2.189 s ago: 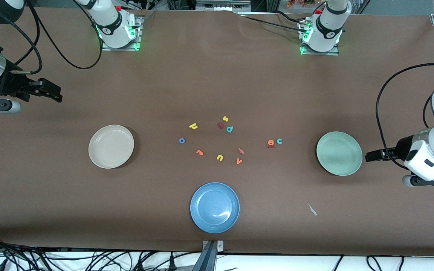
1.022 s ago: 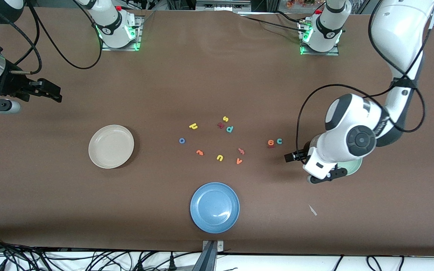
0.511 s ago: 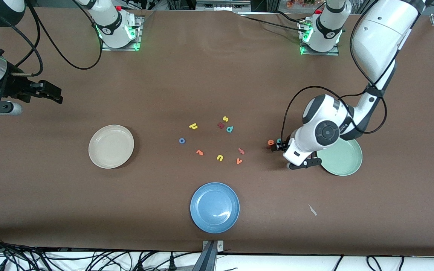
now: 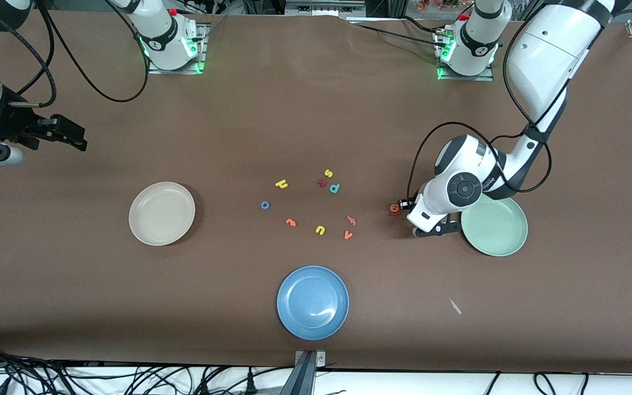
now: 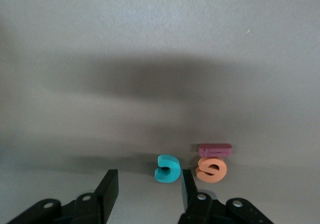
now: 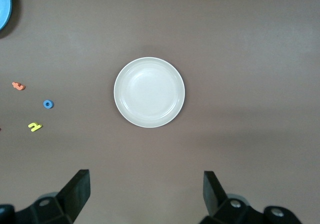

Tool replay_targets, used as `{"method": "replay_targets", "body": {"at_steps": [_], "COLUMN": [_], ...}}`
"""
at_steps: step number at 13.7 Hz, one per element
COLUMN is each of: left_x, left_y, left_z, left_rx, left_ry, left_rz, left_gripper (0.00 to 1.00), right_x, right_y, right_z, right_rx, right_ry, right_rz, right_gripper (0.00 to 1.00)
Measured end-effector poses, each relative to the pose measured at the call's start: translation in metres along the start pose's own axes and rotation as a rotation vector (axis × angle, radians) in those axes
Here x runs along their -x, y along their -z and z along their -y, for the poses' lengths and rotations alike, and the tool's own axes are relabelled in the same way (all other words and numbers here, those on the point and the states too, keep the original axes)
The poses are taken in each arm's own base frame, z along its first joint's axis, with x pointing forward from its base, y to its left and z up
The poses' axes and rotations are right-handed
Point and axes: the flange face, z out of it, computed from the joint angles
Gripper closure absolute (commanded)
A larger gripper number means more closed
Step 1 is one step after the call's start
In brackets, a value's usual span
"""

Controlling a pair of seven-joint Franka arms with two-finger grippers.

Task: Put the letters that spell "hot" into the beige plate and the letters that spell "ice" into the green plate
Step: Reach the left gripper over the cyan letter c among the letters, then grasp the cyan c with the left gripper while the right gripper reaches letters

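Note:
My left gripper (image 4: 402, 207) is down at the table beside the green plate (image 4: 497, 227). Its jaws are open and part-way narrowed (image 5: 149, 181), with nothing between them. The teal c (image 5: 167, 168) lies just past the fingertips, close to one finger (image 5: 188, 180). The orange e (image 5: 211, 169) and maroon i (image 5: 214, 149) lie beside it. The e (image 4: 394, 207) also shows in the front view, where the hand hides the c. The yellow h (image 4: 281, 184), blue o (image 4: 265, 205) and orange t (image 4: 291, 222) lie mid-table. My right gripper (image 4: 77, 140) waits open over the table's end near the beige plate (image 4: 162, 213).
A blue plate (image 4: 312, 302) sits nearest the front camera. Other loose letters lie mid-table: a yellow u (image 4: 320, 230), an orange v (image 4: 348, 235), a teal d (image 4: 334, 188), a yellow s (image 4: 328, 173) and a dark red letter (image 4: 321, 183). A white scrap (image 4: 455, 306) lies near the front.
The left arm has swung in from the table's end, across the green plate, down to the c and e. Its jaws have narrowed. The right arm has barely shifted.

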Motion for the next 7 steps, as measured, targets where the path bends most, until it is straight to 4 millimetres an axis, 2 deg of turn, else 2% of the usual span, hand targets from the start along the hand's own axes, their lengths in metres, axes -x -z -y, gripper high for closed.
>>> {"method": "replay_targets", "body": {"at_steps": [7], "left_x": [0.0103], "left_y": [-0.0126], "left_z": [-0.0067], "left_rx": [0.006], "left_ry": [-0.011], "left_rz": [-0.004], "left_gripper": [0.42], "right_x": [-0.0035], "right_y": [-0.0084], "right_z": [0.0044], "right_rx": [-0.004], "right_ry": [0.006], "right_rz": [0.017], "right_gripper": [0.00]}}
